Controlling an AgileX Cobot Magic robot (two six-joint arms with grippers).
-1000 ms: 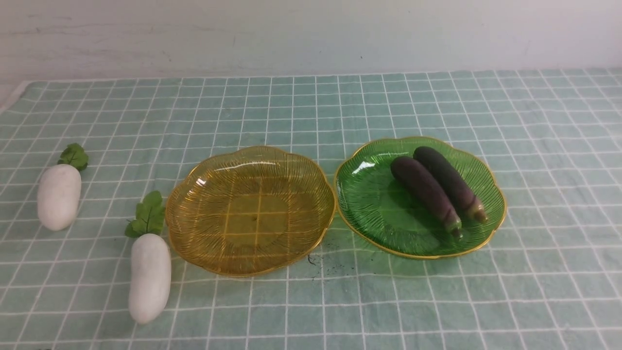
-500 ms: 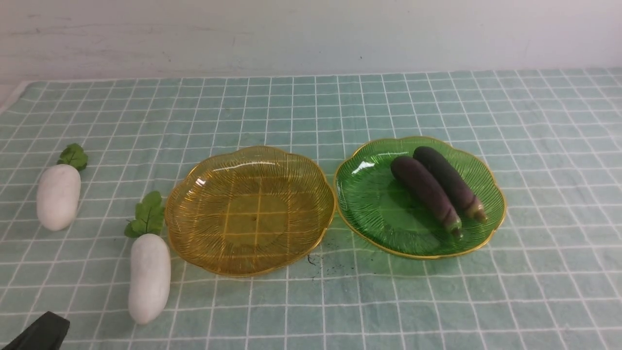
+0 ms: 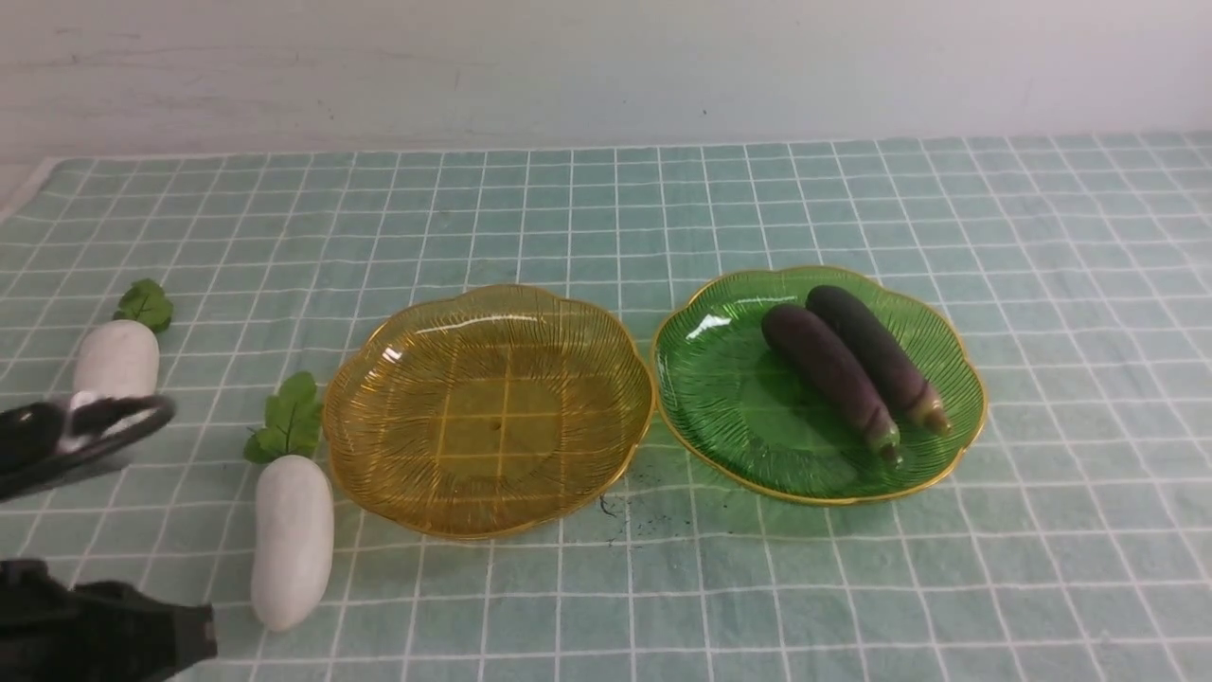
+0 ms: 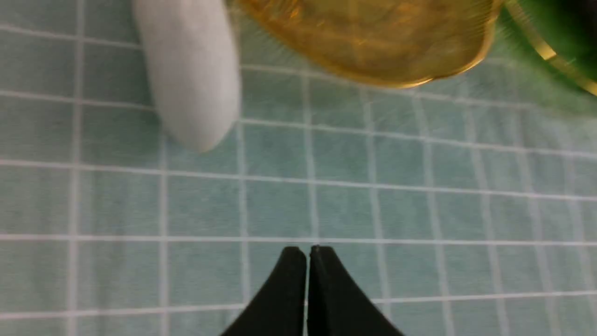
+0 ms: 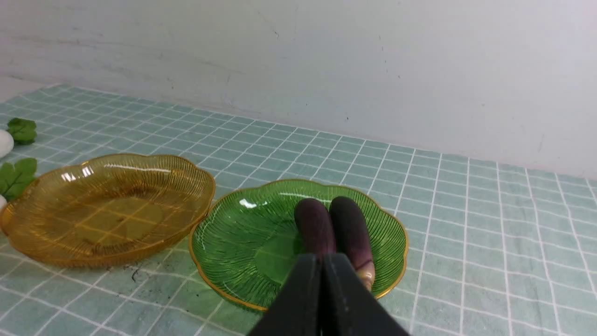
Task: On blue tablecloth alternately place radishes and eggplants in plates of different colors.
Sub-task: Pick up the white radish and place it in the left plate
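Note:
Two white radishes lie on the blue tablecloth (image 3: 1042, 284) at the left, one far (image 3: 115, 365) and one nearer (image 3: 292, 540) beside the amber plate (image 3: 488, 417), which holds nothing. Both purple eggplants (image 3: 828, 369) (image 3: 876, 350) lie side by side in the green plate (image 3: 739, 398). My left arm (image 3: 104, 635) reaches in at the lower left, its cable loop (image 3: 114, 426) crossing the far radish. The left gripper (image 4: 308, 249) is shut and empty above bare cloth, short of the near radish (image 4: 186, 70). The right gripper (image 5: 322, 256) is shut and empty, high above the table and well short of the eggplants (image 5: 315, 224).
A pale wall (image 3: 606, 66) closes the back of the table. The cloth's left edge (image 3: 28, 180) shows at the far left. Dark specks (image 3: 625, 511) mark the cloth between the two plates.
The left arm has come into the front view from the lower left and moved forward. Its cable loop now covers part of the far radish. Vegetables and plates have not moved.

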